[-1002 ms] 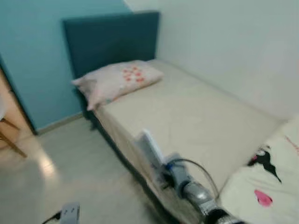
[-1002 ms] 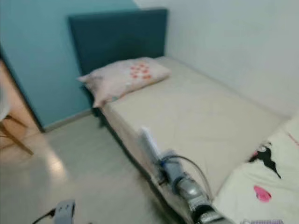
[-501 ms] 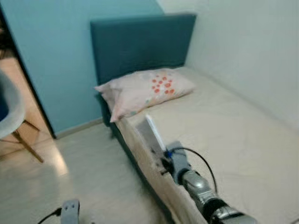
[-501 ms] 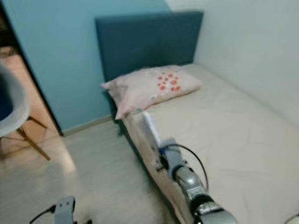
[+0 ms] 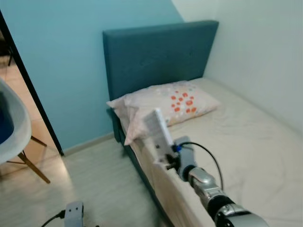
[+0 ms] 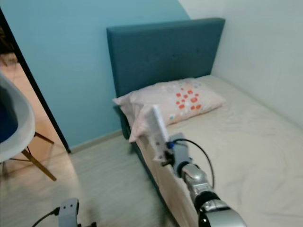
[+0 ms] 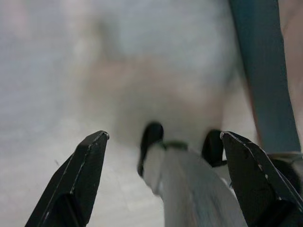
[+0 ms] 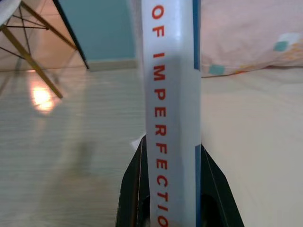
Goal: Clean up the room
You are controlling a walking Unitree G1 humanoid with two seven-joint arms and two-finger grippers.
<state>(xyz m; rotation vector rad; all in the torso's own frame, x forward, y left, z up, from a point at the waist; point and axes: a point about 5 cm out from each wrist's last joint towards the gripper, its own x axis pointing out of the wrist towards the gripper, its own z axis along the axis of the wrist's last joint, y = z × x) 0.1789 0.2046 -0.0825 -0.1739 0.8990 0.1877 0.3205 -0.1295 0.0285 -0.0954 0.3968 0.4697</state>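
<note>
Right end effector [image 5: 163, 153] clamps white book [image 5: 158, 130], mid-carry; bed [image 5: 246, 146] at 3 o'clock. Left end effector [image 7: 161, 156] wide open, empty. Next: bring book over the bed, by the pillow.

Right arm [image 5: 208, 189] raised the book [image 5: 158, 130] toward the pillow [image 5: 165, 106]
</note>
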